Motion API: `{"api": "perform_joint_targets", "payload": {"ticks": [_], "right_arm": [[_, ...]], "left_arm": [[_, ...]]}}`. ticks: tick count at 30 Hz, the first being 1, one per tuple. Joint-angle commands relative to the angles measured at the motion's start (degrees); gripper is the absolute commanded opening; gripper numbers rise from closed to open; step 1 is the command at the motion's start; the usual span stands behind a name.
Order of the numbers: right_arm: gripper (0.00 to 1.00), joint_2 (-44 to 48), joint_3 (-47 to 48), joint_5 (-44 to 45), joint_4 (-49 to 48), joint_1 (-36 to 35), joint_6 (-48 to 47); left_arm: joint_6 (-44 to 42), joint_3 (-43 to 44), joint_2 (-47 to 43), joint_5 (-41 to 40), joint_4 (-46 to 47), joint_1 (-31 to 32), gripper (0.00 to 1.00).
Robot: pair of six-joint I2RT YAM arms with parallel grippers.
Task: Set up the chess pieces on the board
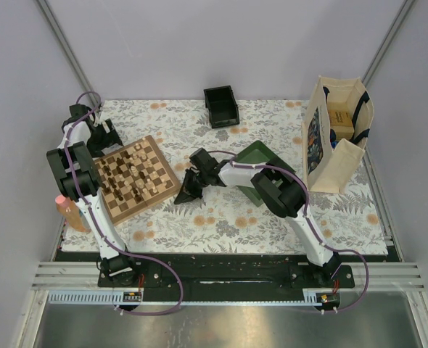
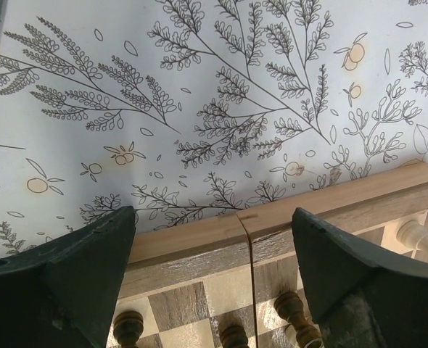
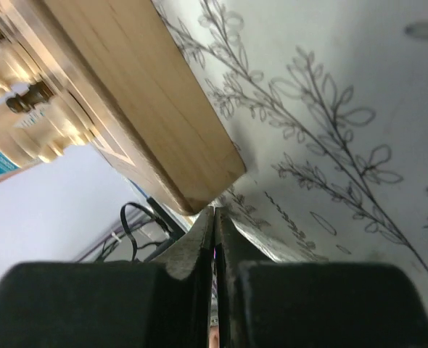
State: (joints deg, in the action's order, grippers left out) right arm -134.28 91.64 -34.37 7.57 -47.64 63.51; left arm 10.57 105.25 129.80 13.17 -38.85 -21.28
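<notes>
Pieces (image 1: pixel 130 174) stand on the board (image 1: pixel 147 201), over on the left. Nearest, right gripper (image 3: pixel 214 217), fingers pressed together on nothing, tips right at the board's corner. If it's nudging, I'd go low and slow so nothing topples. Beyond, left gripper (image 2: pixel 210 217) hangs spread wide over the far rim.

chess pieces (image 1: pixel 133 172) on board (image 1: pixel 154 196), tray (image 1: pixel 256 158) right

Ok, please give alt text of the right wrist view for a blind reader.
The right gripper, shut, points at a corner of the wooden board, which lies on a floral tablecloth. Pale and dark chess pieces stand on the board.
</notes>
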Motion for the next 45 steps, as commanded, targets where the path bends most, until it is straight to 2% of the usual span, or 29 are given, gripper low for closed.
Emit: {"api": "perform_joint_targets", "payload": {"ticks": [1,14,18,21,33,39,40,41,45], "right_arm": [[0.07,-0.9,1.4,5.3,-3.2,-0.4,3.5],[0.12,-0.1,3.7,13.7,-3.4,1.8,5.8],[0.13,-0.1,3.6,13.0,-4.1,2.7,6.3],[0.13,0.1,2.9,12.8,-4.5,3.0,6.4],[0.14,1.7,2.1,13.3,-5.0,4.9,5.1],[0.19,3.7,0.7,14.0,-5.0,6.3,4.1],[0.19,4.1,0.2,14.2,-5.0,22.0,4.0],[0.2,4.4,-0.3,14.6,-4.9,7.0,3.9],[0.2,6.4,-2.9,16.0,-4.8,8.1,2.8]], "left_arm": [[0.9,-2.6,-1.3,4.1,-4.0,0.6,0.91],[1.3,-5.3,-2.7,5.6,-3.9,1.5,0.89],[0.4,-3.9,-2.5,2.9,-4.0,1.5,0.89],[0.1,-1.6,-1.5,4.4,-6.4,1.5,0.89],[1.6,-7.3,-5.1,7.9,-5.4,3.6,0.88],[2.7,-8.8,-5.8,8.9,-4.6,5.0,0.88],[3.1,-9.4,-6.1,9.2,-4.1,5.2,0.88],[3.4,-9.9,-6.5,9.7,-3.7,5.4,0.88],[4.1,-11.9,-7.6,10.1,-2.5,6.4,0.88]]}}
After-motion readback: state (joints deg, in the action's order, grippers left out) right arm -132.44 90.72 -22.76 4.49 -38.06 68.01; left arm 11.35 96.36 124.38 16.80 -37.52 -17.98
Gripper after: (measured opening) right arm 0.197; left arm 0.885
